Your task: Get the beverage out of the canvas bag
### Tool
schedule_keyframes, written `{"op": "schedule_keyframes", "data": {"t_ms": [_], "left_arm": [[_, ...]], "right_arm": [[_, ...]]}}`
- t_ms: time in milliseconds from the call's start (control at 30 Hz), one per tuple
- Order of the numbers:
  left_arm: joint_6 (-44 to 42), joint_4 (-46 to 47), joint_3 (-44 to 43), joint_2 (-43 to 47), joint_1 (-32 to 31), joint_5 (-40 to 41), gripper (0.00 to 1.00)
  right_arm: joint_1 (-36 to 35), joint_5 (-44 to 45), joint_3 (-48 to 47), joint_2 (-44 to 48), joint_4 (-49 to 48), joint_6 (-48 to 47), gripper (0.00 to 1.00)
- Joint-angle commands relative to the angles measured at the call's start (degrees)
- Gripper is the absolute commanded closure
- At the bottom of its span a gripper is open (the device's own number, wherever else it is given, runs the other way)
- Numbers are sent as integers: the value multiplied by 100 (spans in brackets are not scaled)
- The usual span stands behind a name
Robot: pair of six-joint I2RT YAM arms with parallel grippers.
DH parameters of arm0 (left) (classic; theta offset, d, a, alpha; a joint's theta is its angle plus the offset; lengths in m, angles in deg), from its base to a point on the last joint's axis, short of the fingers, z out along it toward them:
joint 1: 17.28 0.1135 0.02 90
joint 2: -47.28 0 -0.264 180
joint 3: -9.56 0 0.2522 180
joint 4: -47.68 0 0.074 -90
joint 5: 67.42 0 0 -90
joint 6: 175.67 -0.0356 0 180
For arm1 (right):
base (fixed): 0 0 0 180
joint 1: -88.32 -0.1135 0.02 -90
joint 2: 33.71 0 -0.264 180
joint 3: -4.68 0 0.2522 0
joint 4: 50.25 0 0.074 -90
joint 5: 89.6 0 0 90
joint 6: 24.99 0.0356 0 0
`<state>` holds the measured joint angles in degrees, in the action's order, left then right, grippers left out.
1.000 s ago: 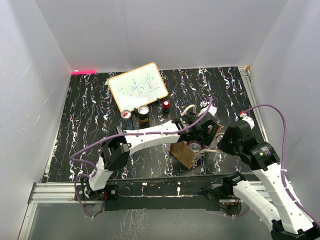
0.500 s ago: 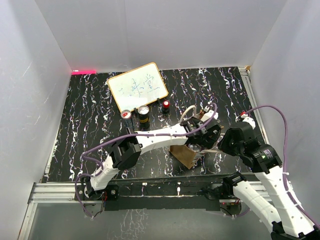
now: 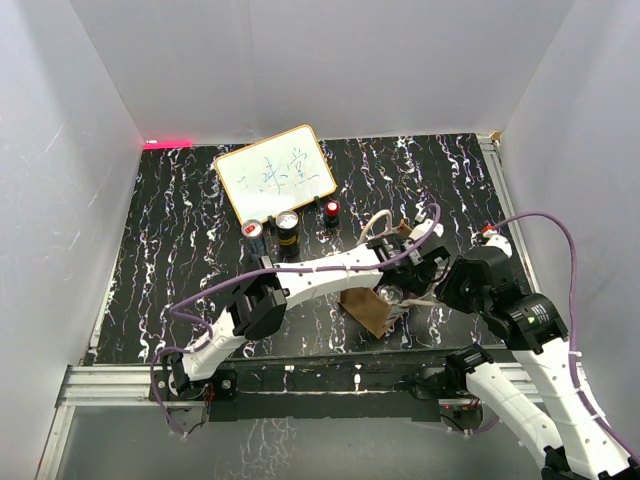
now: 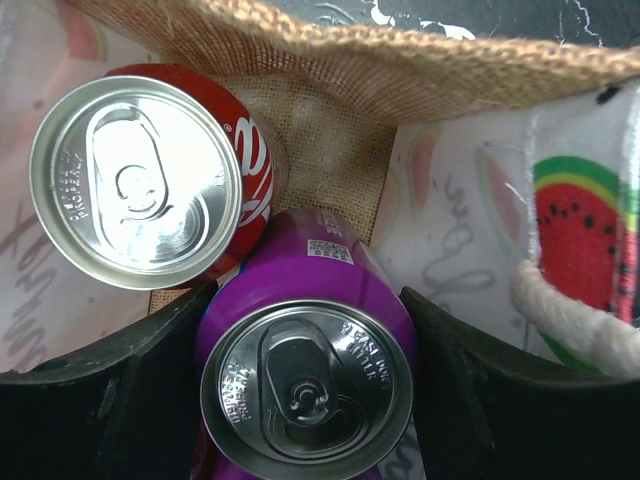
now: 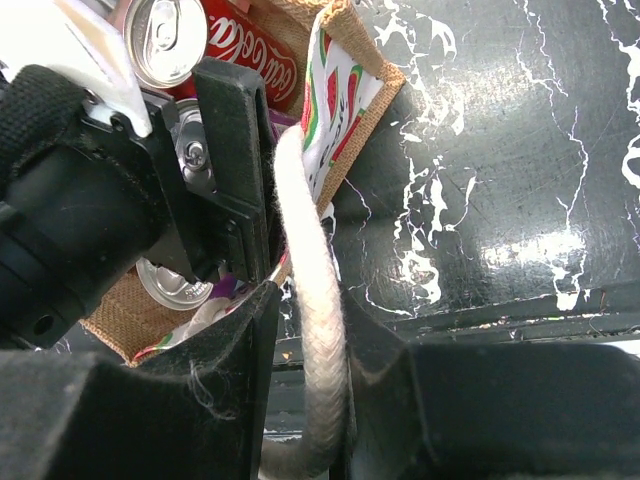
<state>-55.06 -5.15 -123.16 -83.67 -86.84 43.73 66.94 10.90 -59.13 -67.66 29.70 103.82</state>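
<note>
Where the two arms reach in from the near edge of the black marbled table (image 3: pixel 180 250), the right claw (image 5: pixel 308 305) comes first. Its two black fingers are clenched on a thick white cord handle (image 5: pixel 300 200) of the canvas bag (image 3: pixel 362 308), and the cord runs up between them to the rim of the bag.

The bag stands on the near right part of the table with its mouth open. It is brown and woven at the ends, and its pale broad sides are printed with watermelon slices (image 4: pixel 580 230).

The left claw (image 4: pixel 305 300) is lowered into the bag from above. One finger is on each side of the purple can (image 4: pixel 305 380), both are pressed against its wall, and so the claw is grasping this can. The can stands upright inside the bag, with its silver lid and pull tab facing the wrist camera. A red can (image 4: pixel 135 185) stands just beside it and touches it, close to the woven wall. In the right wrist view a third silver lid (image 5: pixel 168 285) shows in the bag, partly hidden by the left claw.

Farther away, well apart from the bag, three small cans stand on the table: one (image 3: pixel 254 230), a darker one (image 3: pixel 287 224) and a red one (image 3: pixel 331 211). Behind them is a whiteboard (image 3: pixel 275 172) with a wooden frame and blue writing that I cannot read.
</note>
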Motion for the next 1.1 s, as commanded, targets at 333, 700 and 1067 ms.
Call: {"op": "schedule_keyframes", "data": {"t_ms": [333, 700, 1067], "left_arm": [[-29, -34, -563, 1777, -1, 185, 79], [851, 590, 1426, 4228, 7, -10, 90], [1889, -1162, 3380, 6167, 7, 799, 97]], "right_arm": [[-32, -108, 29, 285, -277, -171, 69], [-37, -162, 47, 243, -324, -205, 69], [-37, -107, 73, 315, -318, -139, 68]]}}
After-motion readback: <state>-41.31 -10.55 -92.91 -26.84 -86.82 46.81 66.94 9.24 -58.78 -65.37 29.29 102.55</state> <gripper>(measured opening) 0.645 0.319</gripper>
